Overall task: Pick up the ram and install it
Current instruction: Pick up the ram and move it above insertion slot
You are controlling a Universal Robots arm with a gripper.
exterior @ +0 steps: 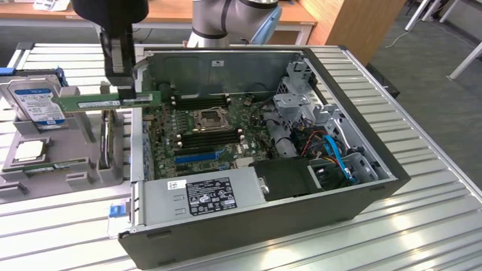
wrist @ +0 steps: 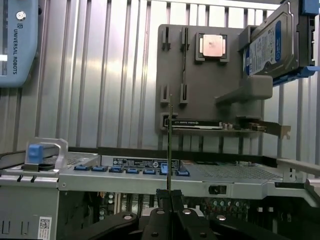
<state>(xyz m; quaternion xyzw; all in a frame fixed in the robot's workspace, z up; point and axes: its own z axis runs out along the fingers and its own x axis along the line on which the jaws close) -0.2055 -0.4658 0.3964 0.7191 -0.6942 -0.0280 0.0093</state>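
Your black gripper point(exterior: 124, 89) is closed narrowly on the top edge of the long, flat green ram stick point(exterior: 101, 103) at the upper left of the exterior view, close to a side wall of the open grey computer case point(exterior: 263, 237), so a twist in that thin pinch could snag the wall

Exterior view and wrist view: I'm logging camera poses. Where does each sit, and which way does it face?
Exterior view: off the arm, raised, looking down into the open computer case; shows the arm and the claw shut on the ram.
Wrist view: on the wrist behind the claw, looking along the edge-on ram towards the grey tray.
Shared: ram, claw, case, tray, hard drive.
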